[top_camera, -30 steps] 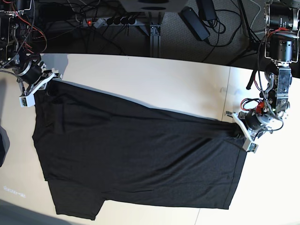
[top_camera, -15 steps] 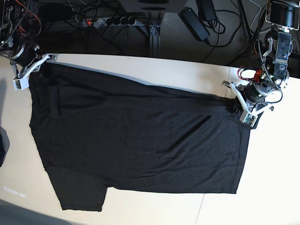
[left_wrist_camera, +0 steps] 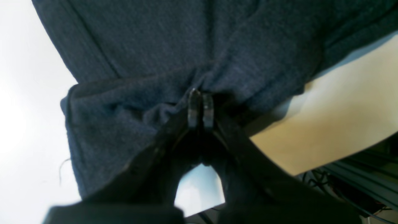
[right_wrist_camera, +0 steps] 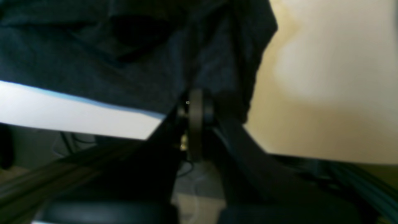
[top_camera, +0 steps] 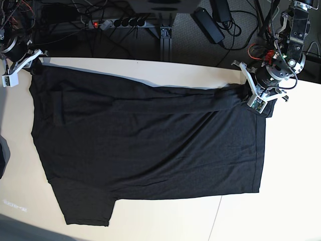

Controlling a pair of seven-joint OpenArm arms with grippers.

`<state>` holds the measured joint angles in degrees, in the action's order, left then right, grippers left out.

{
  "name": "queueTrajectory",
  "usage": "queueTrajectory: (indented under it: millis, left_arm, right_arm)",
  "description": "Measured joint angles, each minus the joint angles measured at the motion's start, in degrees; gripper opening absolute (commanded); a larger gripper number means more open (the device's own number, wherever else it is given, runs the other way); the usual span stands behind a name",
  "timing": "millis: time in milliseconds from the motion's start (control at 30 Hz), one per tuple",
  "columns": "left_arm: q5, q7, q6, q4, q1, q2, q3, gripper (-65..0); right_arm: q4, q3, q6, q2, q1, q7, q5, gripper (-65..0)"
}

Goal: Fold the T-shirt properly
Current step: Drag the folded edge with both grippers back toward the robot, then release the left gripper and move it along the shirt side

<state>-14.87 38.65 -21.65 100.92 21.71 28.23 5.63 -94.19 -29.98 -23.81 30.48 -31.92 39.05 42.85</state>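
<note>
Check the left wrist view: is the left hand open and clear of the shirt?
No, the left hand has its two fingertips pressed together on a bunched fold of the dark shirt, with the pale table beside it.

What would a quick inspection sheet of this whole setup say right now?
Surface: pale table, bare along the far edge.
Job's things: black T-shirt with its far edge held up, one sleeve at the near edge.
Clutter: nothing seen.
Grippers: left pincer shut on T-shirt's edge; right pincer shut on T-shirt's far corner.
Cables: wires and a power strip behind the table.
Surroundings: dark floor beyond.
</note>
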Motion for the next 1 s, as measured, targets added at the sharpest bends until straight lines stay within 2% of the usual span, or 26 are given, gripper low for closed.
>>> queueTrajectory:
  millis: [233, 400, 533, 800, 1000]
  left_arm:
    - [-0.13, 0.37, 0.0, -0.22, -0.13, -0.46, -3.43, -65.0]
    - [0.35, 0.81, 0.04, -0.44, 0.0, -0.44, -6.25, -65.0]
    - [0.5, 0.79, 0.04, -0.46, 0.02, -0.44, -6.47, -65.0]
    - [0.5, 0.74, 0.04, -0.46, 0.02, -0.44, -6.47, -65.0]
    - [0.5, 0.7, 0.04, -0.46, 0.02, -0.44, -6.47, -65.0]
  right_arm:
    - [-2.78, -0.02, 0.0, -0.07, 2.29, -0.42, 1.25, -65.0]
    - [-1.99, 0.0, -0.04, -0.2, 7.06, -0.66, -1.33, -65.0]
    - [-0.74, 0.13, -0.07, -0.2, 7.78, -0.66, -1.77, -65.0]
    - [1.75, 6.78, -0.07, -0.35, 7.48, -0.74, -2.21, -65.0]
    - [1.97, 9.92, -0.07, -0.33, 7.34, -1.05, -7.5, -65.0]
